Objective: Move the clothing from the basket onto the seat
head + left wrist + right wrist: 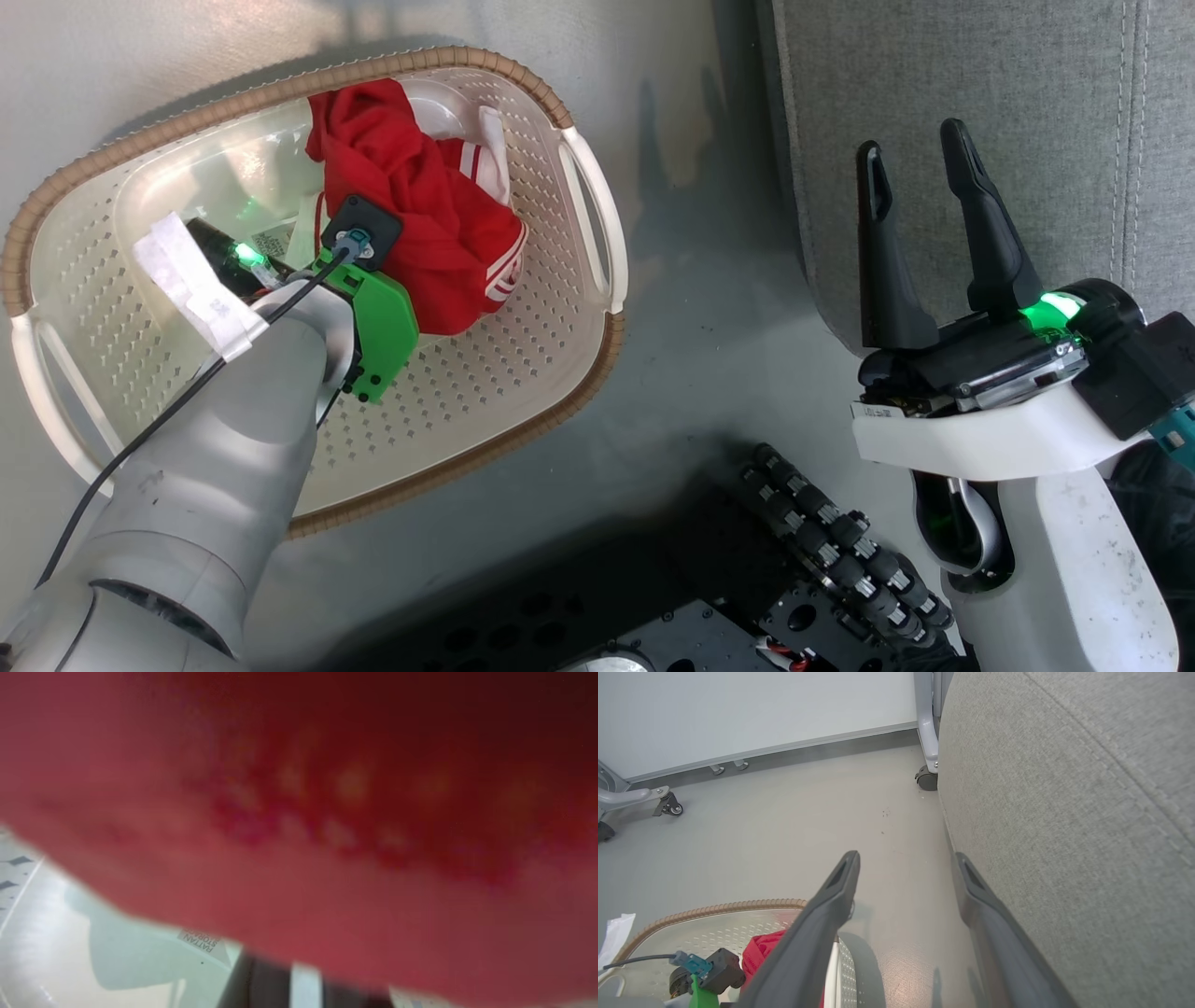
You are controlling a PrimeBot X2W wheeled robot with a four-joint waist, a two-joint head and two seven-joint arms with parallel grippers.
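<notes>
Both left jaws (shut) under blurred clothing (pixel 299 812)

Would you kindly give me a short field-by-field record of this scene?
clothing: red bundle, all inside the basket
basket: on the floor, to the left of the seat
seat: grey, no clothing on the part in view
left gripper: shut, down in the clothing, apparently gripping it; fingers hidden by fabric
right gripper: open, empty, beside the seat's edge
task stage: clothing not yet lifted out
</notes>
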